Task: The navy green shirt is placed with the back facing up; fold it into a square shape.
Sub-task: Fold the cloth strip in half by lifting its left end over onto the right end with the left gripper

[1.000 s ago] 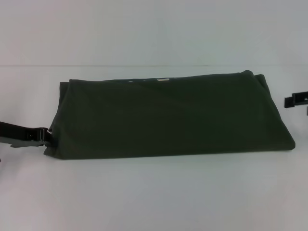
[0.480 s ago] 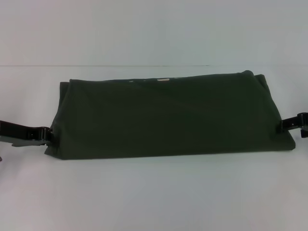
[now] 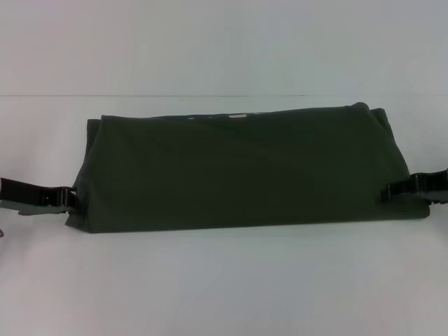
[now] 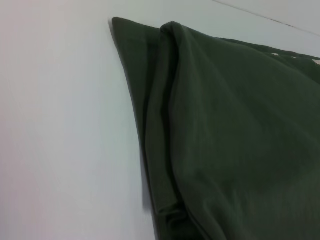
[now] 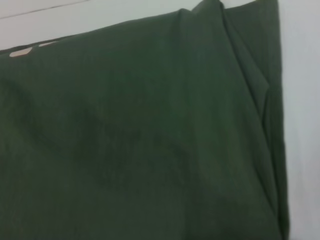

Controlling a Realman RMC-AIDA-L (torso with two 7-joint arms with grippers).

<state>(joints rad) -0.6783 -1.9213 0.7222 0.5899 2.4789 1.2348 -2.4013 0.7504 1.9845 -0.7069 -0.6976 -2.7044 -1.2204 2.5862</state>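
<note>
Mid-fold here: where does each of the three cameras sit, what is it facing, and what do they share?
Head view: on the robot's head, looking forward and down at the navy green shirt on the white table; left gripper and right gripper at its ends.
Left wrist view: faces the shirt's layered edge; no fingers visible.
Right wrist view: faces the shirt's other end; no fingers visible.
Shared: the shirt and table.

A plain white, matte, flat tabletop (image 3: 224, 280) fills the lower part of the head view. Its far edge meets a pale, featureless white wall (image 3: 224, 42) along a thin, dark horizontal seam (image 3: 210, 95). The same white surface borders both wrist views.
</note>
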